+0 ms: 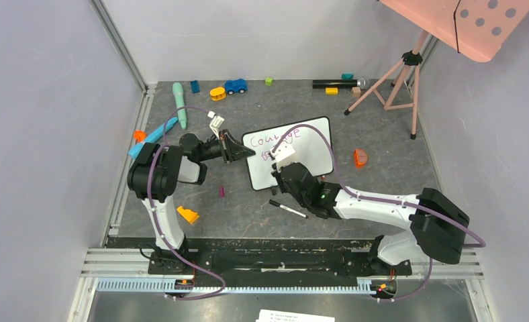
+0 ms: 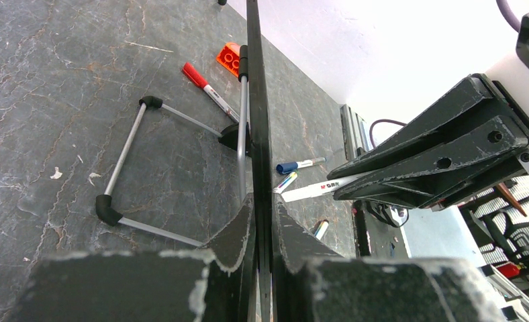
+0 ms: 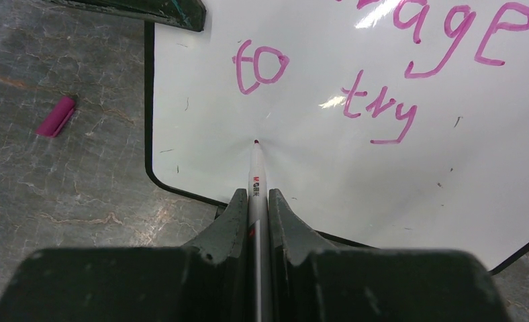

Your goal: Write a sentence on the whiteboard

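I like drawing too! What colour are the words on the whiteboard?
Pink-purple. The words show best in the right wrist view, on the whiteboard.

From above, the right arm [image 1: 315, 191] covers the near part of the whiteboard [image 1: 305, 151] and hides most of line 2 of the sentence [image 1: 275, 139]; the letters there are too small to read well. In the right wrist view, the top edge cuts off word 1, so only "age" shows. The marker [image 3: 256, 168] has its back end hidden inside the right pincer [image 3: 256, 196]. In the left wrist view the board is edge-on, so no writing shows.
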You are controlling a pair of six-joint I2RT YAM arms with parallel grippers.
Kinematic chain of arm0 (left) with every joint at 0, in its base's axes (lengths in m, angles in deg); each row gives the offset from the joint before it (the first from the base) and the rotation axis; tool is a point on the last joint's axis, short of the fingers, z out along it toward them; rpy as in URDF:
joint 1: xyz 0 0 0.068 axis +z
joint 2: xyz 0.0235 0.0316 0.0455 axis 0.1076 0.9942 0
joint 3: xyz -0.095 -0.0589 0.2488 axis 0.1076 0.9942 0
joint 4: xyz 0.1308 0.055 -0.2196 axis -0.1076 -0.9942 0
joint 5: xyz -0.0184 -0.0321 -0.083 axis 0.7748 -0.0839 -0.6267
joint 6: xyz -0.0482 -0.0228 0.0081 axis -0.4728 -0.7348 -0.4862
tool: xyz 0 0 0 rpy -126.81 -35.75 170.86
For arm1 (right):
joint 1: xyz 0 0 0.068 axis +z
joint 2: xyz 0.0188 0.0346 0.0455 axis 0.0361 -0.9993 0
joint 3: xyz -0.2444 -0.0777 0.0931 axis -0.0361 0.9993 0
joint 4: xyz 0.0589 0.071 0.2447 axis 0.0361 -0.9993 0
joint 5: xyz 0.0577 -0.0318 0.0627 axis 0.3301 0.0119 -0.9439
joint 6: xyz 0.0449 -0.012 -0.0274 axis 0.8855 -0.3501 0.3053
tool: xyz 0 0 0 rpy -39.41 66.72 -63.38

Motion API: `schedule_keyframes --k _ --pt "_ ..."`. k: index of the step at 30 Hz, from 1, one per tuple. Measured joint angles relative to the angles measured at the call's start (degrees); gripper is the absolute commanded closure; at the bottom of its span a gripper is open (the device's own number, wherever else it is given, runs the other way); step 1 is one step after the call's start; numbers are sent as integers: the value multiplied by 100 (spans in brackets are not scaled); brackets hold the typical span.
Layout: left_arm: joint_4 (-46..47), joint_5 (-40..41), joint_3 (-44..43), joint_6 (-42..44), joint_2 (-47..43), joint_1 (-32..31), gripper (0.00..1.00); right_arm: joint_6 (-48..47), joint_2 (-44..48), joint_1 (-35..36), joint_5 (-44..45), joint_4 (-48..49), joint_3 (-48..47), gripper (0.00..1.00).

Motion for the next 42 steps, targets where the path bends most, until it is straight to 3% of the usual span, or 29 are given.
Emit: schedule_keyframes --k 42 --pt "0 2 9 0 0 26 98 -125 -282 37 20 -90 -125 100"
